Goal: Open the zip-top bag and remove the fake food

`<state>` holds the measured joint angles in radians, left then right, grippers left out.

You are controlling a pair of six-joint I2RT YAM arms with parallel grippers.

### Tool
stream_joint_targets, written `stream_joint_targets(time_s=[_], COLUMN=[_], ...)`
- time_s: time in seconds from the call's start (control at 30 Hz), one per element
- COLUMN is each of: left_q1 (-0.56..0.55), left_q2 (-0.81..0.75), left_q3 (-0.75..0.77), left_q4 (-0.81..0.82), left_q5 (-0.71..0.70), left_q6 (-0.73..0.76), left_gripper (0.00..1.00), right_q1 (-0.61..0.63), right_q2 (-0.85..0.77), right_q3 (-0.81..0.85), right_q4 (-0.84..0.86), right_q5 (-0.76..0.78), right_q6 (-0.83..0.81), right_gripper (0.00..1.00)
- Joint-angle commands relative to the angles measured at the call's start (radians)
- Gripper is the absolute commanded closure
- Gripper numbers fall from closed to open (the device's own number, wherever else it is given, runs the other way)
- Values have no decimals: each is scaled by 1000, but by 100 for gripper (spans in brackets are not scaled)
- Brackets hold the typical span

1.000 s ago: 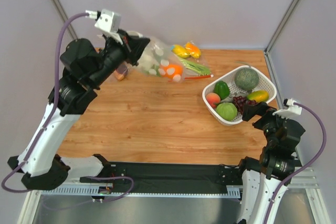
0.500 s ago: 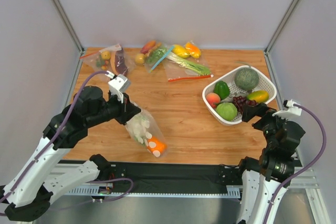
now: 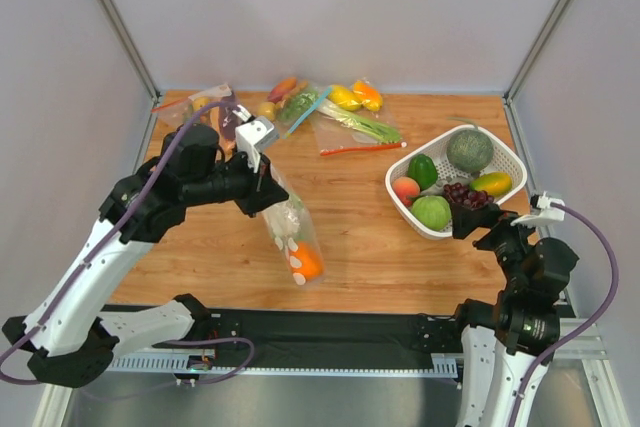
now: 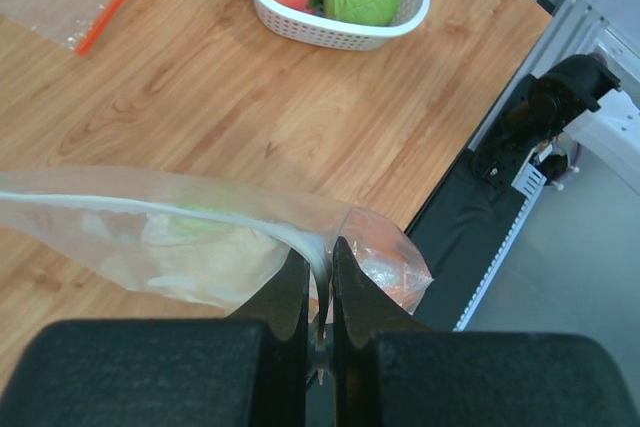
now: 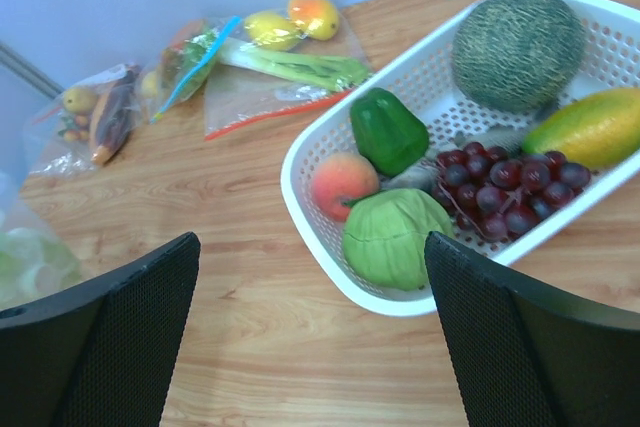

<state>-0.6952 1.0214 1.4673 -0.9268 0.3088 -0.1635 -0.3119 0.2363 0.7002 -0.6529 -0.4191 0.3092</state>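
Bare tabletop [image 3: 360, 209] separates the zip-top bag [image 3: 293, 234] from the white basket [image 3: 401, 209]; other bags [image 3: 347, 129] line the far edge.

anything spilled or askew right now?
Nothing spilled. Only oddity: the zip-top bag dangles from the left gripper, jaws pinched on its edge, orange slumped at the low end. The basket sits tidy.

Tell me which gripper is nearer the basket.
Right. The right gripper hangs open just at the basket's near edge; the left gripper is well off to its left, shut on the bag.
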Motion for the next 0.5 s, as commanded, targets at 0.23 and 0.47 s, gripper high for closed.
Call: stream_joint_targets(time_s=[0.23,0.47], left_q1=[-6,-67], left_q2=[126,128], left_q3=[68,-80], left_q4=[-150,-159], left_q5=[213,64], left_q6=[162,217], left_gripper=[100,100], right_q1=[56,103], right_q2=[26,132], right_q3=[-18,59], right_q4=[170,234], right_q5=[-293,-431], right_q6=[76,108], right_gripper=[9,11])
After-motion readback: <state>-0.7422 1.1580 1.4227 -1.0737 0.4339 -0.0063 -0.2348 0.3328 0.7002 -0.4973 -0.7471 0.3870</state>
